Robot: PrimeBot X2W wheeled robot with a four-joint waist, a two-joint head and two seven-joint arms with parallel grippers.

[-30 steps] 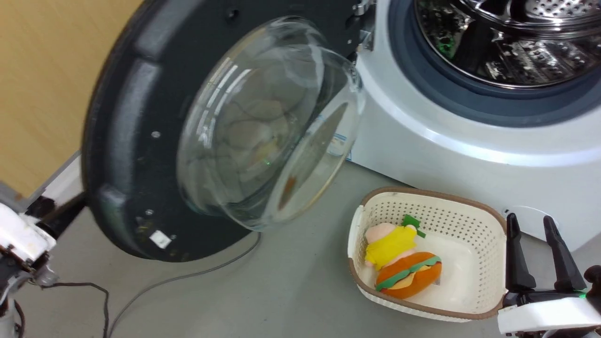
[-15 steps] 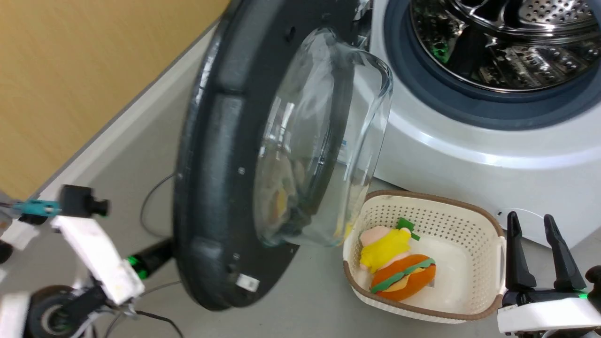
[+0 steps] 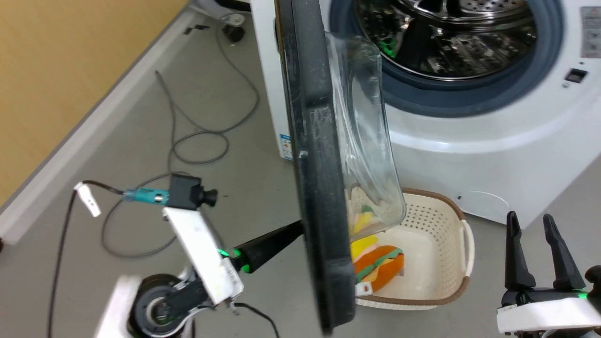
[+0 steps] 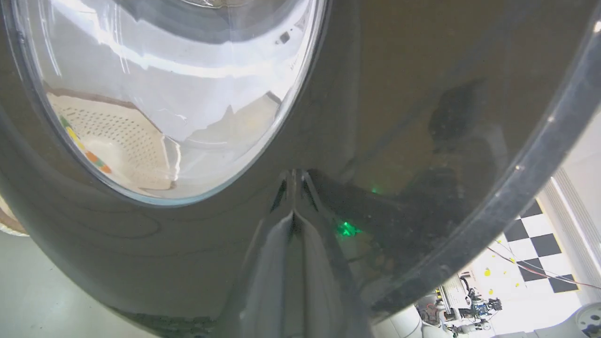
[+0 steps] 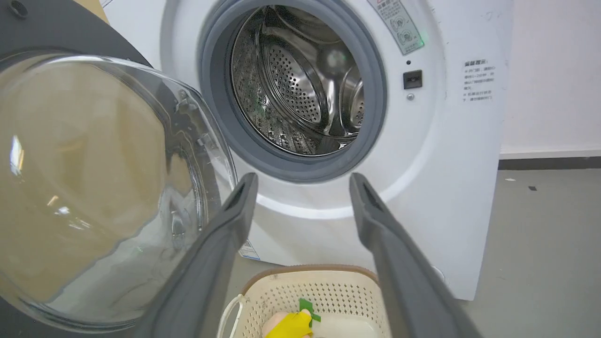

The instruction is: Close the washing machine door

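Across a smooth grey floor point(image 3: 253, 188), bounded by a tan wood-look wall point(image 3: 56, 61) w/ pale skirting point(image 3: 94, 124), the washing machine point(image 3: 469, 150) is seen w/ its mouth uncovered, steel drum point(image 3: 446, 33) and grey gasket point(image 3: 450, 101) exposed. A plain white wall point(image 5: 549, 70) is shown beside the machine in the R wrist view. A black-and-white chequered patch of floor point(image 4: 540, 230) is glimpsed past the door's edge in the L wrist view.

The washing machine door point(image 3: 314, 178) is caught part-swung, edge-on to the head camera and attached at the L side of the mouth. Its clear glass bowl point(image 3: 366, 131) is turned toward the machine's front and not yet seated.

A cream perforated basket point(image 3: 436, 220) is set on the floor just in front of the machine, partly under the bowl, w/ a burger-shaped plush toy point(image 3: 378, 267) lying inside.

The L gripper point(image 3: 296, 229) is shown w/ fingers pressed together, nothing btwn them, tips set against the door's glossy black outer face just beside the window. The R gripper point(image 3: 529, 218) is held low at lower R, fingers spread wide and empty, well apart from the door.

Grey cables point(image 3: 197, 141) are looped over the floor near the skirting. A small blue sticker point(image 3: 285, 145) is visible low on the machine.
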